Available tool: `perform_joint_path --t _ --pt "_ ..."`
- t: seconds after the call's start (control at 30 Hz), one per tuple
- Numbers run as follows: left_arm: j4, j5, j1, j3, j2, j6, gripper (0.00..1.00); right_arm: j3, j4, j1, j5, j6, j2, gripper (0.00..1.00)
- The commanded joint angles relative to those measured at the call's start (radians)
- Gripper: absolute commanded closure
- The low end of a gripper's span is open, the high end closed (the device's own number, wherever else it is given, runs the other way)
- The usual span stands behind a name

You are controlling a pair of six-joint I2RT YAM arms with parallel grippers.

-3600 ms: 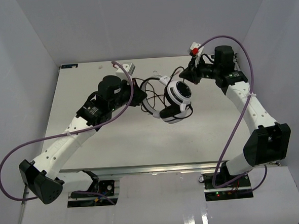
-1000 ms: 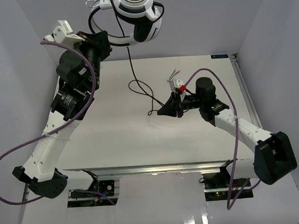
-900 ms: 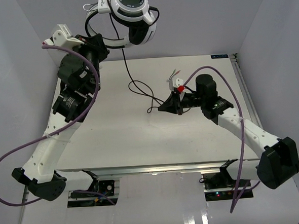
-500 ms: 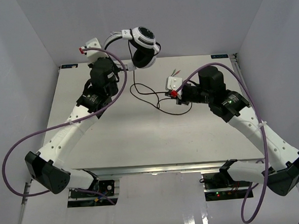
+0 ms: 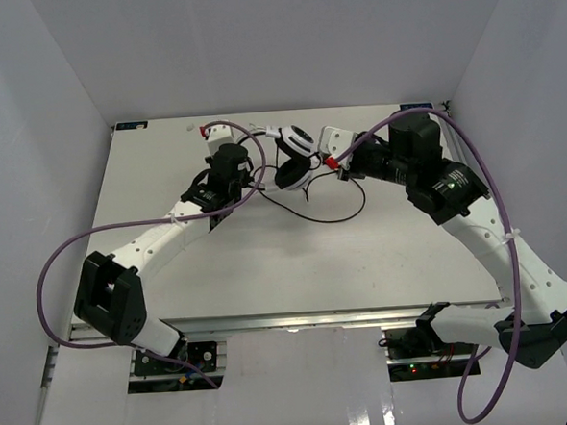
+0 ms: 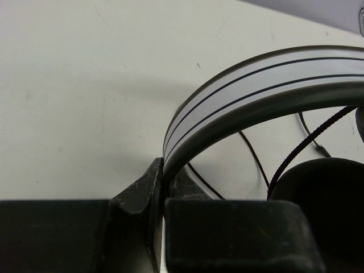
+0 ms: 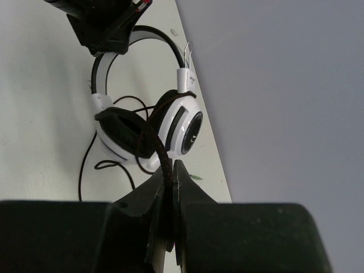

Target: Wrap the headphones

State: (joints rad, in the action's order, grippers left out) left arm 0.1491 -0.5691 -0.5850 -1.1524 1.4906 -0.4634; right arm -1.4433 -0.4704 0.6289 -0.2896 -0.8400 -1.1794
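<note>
Left arm just brought the headphones [image 5: 294, 156] down from way up high, now low at the far side of the tabletop [image 5: 172, 277], so the loose cable [image 5: 334, 212] has slack to wind. Left gripper [image 6: 163, 187] pinches the headband [image 6: 256, 79], right gripper [image 7: 170, 190] clamps the braided cable (only the wrist views show either grip).

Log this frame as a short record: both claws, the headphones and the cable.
left claw: shut on the headband
right claw: shut on the cable, near the headphones
headphones: held between the two arms, over the far middle of the table
cable slack: a loose loop lies on the table
contact with table: cannot tell for the headphones
</note>
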Motion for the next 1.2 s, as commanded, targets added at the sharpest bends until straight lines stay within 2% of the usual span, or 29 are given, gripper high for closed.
perform_joint_path --t 0.0,0.13,0.27,0.53,0.7,0.83,0.93,1.03,1.07,1.17 --pt "-0.133 0.188 0.001 -0.002 -0.050 -0.072 1.00 0.004 0.049 0.004 0.076 -0.039 -0.023 0.92" --pt "-0.133 0.285 -0.005 0.026 -0.084 -0.050 1.00 0.001 0.079 0.002 0.131 -0.052 -0.055 0.92" --pt "-0.131 0.397 -0.014 0.089 -0.189 0.009 1.00 -0.003 0.104 -0.007 0.188 -0.065 -0.107 0.92" --pt "-0.072 0.467 -0.018 0.213 -0.375 0.097 1.00 -0.029 0.104 -0.054 0.178 -0.059 -0.147 0.91" --pt "-0.053 0.556 -0.023 0.221 -0.432 0.092 1.00 -0.031 0.098 -0.075 0.093 -0.025 -0.179 0.89" --pt "-0.006 0.568 -0.027 0.176 -0.461 0.050 1.00 -0.031 0.099 -0.134 -0.076 0.064 -0.197 0.88" --pt "0.019 0.607 -0.028 0.105 -0.470 0.018 1.00 -0.006 0.132 -0.203 -0.323 0.161 -0.205 0.87" --pt "0.041 0.618 -0.035 0.052 -0.466 -0.017 1.00 0.049 0.223 -0.239 -0.551 0.229 -0.214 0.85" --pt "0.047 0.618 -0.038 0.038 -0.466 -0.020 1.00 0.055 0.236 -0.238 -0.584 0.258 -0.219 0.85" --pt "0.058 0.634 -0.050 -0.006 -0.464 -0.057 1.00 0.100 0.395 -0.238 -0.740 0.436 -0.271 0.83"
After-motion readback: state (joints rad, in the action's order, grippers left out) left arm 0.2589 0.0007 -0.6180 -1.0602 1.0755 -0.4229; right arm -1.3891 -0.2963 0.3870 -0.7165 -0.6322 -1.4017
